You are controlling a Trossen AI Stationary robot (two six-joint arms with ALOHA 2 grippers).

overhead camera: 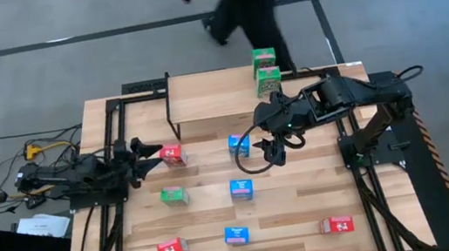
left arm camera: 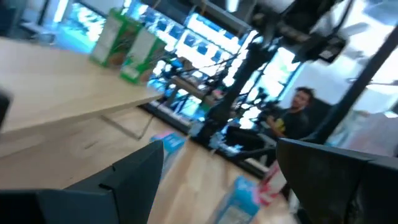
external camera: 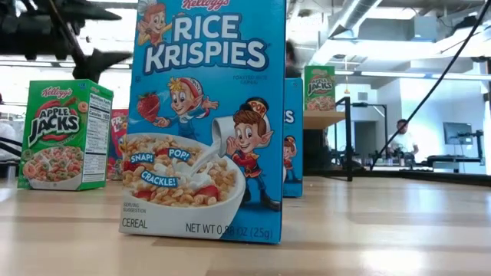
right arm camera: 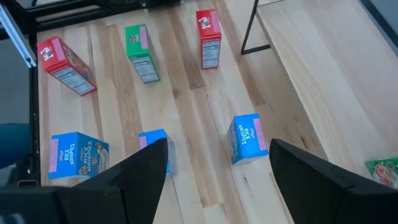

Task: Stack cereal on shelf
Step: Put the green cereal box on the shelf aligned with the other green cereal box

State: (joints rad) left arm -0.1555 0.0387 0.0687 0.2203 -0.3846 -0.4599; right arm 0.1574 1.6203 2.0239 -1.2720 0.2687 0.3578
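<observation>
The shelf (overhead camera: 212, 96) stands at the table's far edge, with two green cereal boxes (overhead camera: 267, 71) upright on its right end; they also show in the left wrist view (left arm camera: 124, 43). Several more cereal boxes stand on the tabletop: red (overhead camera: 173, 155), blue (overhead camera: 240, 145), green (overhead camera: 175, 196), blue (overhead camera: 241, 189), and a near row of red (overhead camera: 171, 248), blue (overhead camera: 237, 234) and red (overhead camera: 337, 225). My left gripper (overhead camera: 147, 151) (left arm camera: 217, 149) is open, raised at the table's left, just left of the far red box. My right gripper (overhead camera: 277, 151) (right arm camera: 219, 144) hangs open above the far blue box (right arm camera: 249, 138).
Black frame rails run along the table's left and right sides (overhead camera: 364, 176). A person (overhead camera: 242, 0) walks behind the far edge; another person sits in the room beyond (left arm camera: 298, 112). In the low view a blue box (external camera: 207, 115) fills the foreground, with a green box (external camera: 65, 134) to its left.
</observation>
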